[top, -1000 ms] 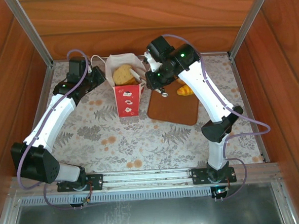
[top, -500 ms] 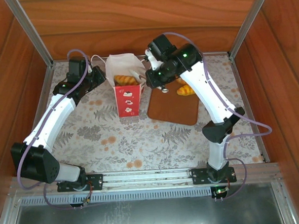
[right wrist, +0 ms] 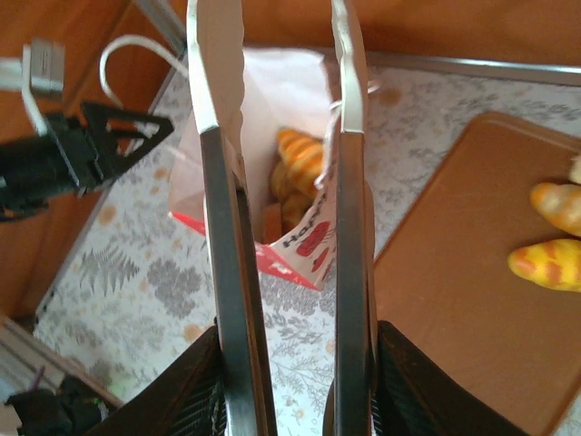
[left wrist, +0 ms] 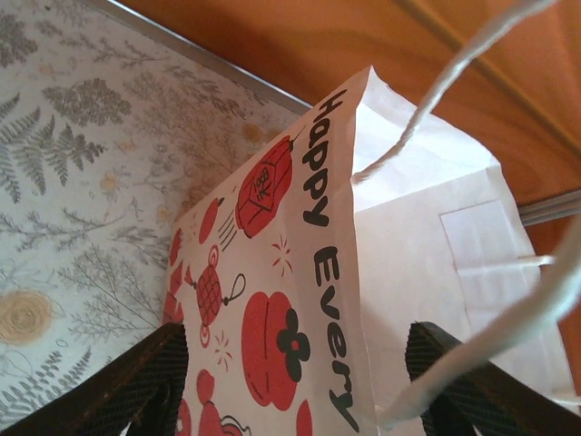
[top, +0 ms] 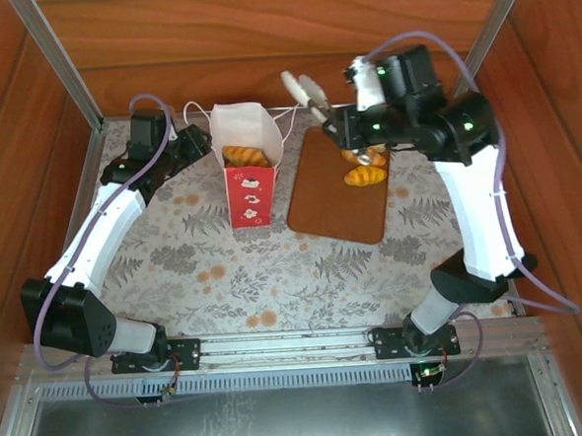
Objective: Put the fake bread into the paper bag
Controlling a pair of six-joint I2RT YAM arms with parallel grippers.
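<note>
Golden-brown toy croissant (top: 246,156) inside white-and-red paper bag (top: 250,196), upper centre, left jaws newly spread wide astride bag's side, right jaws slightly parted, empty, swung from bag to upper right.

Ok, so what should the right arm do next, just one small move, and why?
Probably swing the right gripper down onto a croissant on the brown board. Its fingers are apart and empty, aimed at the paper bag, which already holds bread, while more pieces lie on the board.
</note>
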